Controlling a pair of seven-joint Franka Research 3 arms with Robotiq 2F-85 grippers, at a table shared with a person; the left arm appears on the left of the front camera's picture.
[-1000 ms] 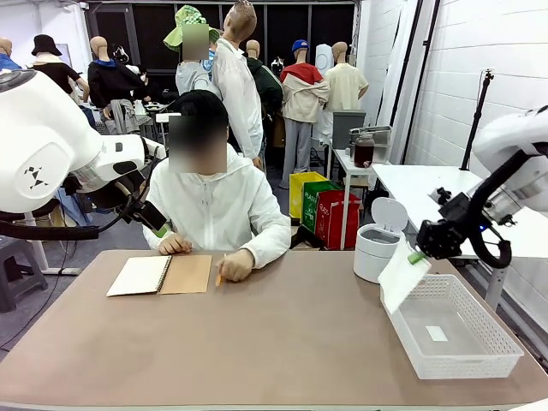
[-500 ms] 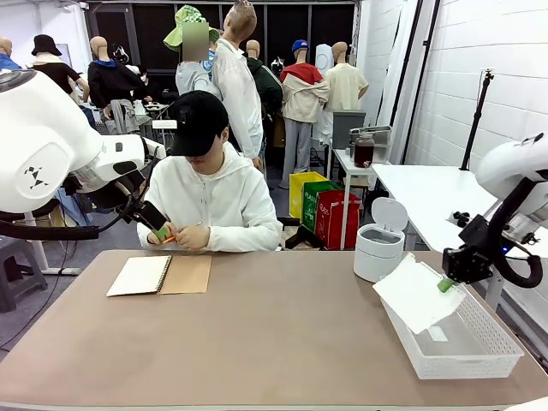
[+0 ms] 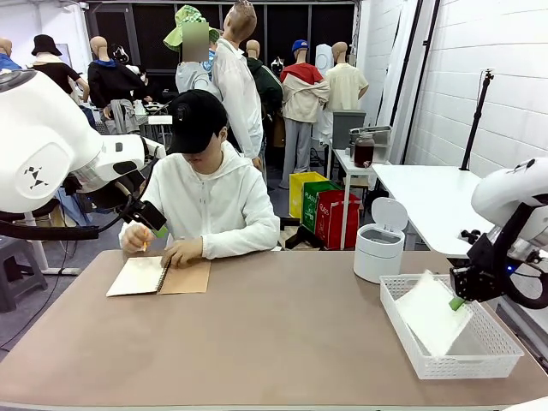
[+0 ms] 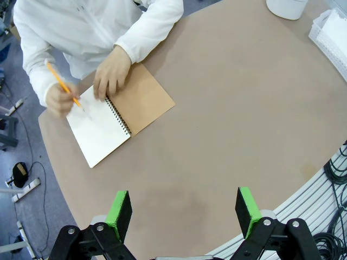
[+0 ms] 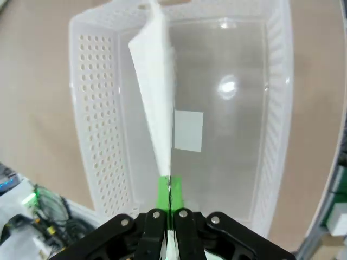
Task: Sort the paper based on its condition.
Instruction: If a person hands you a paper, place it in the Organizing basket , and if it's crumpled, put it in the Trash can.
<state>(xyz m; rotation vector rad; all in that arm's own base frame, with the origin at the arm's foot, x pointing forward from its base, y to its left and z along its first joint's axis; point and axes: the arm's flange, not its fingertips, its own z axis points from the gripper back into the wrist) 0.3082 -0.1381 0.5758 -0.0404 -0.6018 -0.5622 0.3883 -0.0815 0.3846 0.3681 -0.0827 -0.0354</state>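
Front view: the paper [image 3: 432, 315] is covering much of the basket [image 3: 454, 366] floor; the right edge is cutting off the right arm [image 3: 514, 205]. Left wrist view: the picture's edges are cropping the basket and bin [image 4: 286, 6]. Right wrist view: the fingers of the right gripper [image 5: 169, 189] are hiding the paper's near end.

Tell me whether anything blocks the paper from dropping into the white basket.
Nothing visible does. The right end effector holds the paper over the open basket, whose floor carries a small flat white label.
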